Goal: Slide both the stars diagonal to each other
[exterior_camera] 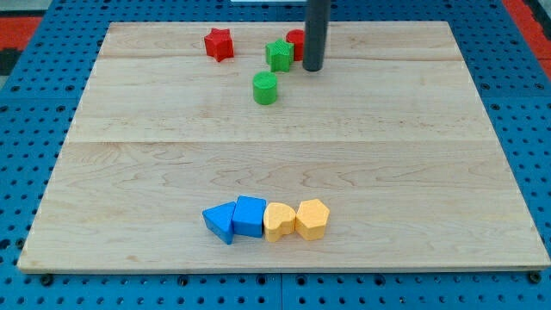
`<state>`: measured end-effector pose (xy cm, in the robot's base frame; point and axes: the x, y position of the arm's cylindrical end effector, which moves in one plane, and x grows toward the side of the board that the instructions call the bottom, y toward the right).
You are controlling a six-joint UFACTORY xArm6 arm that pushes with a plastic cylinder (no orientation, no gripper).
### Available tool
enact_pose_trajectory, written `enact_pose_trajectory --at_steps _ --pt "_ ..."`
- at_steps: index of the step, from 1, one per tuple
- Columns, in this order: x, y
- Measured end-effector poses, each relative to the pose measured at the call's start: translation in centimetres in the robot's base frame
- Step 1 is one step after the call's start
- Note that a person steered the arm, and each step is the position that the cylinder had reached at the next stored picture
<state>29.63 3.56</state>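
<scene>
A red star (219,44) lies near the view's top, left of centre. A green star (279,55) lies to its right and slightly lower. My tip (312,68) stands just right of the green star, a small gap apart. Behind the rod a red cylinder (295,41) is partly hidden. A green cylinder (265,88) sits just below the green star.
A row of blocks lies near the view's bottom: a blue triangle (220,222), a blue block (250,215), a yellow heart (278,221) and a yellow hexagon (312,219), touching side by side. The wooden board (413,172) lies on a blue pegboard.
</scene>
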Motion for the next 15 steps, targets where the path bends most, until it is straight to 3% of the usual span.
enact_pose_trajectory --at_steps 2,3,6,8,9,10,11,13,14,15 --pt "-2.3 -2.8" --pt "-0.4 -3.1" --pt "-4.2 -6.7" --pt "1.2 -11.8" --pt "-1.8 -18.6" --pt "-7.8 -15.2" --pt "-9.7 -10.7" --pt "-4.3 -12.7" --pt "-6.1 -18.0" --pt "-1.7 -22.0"
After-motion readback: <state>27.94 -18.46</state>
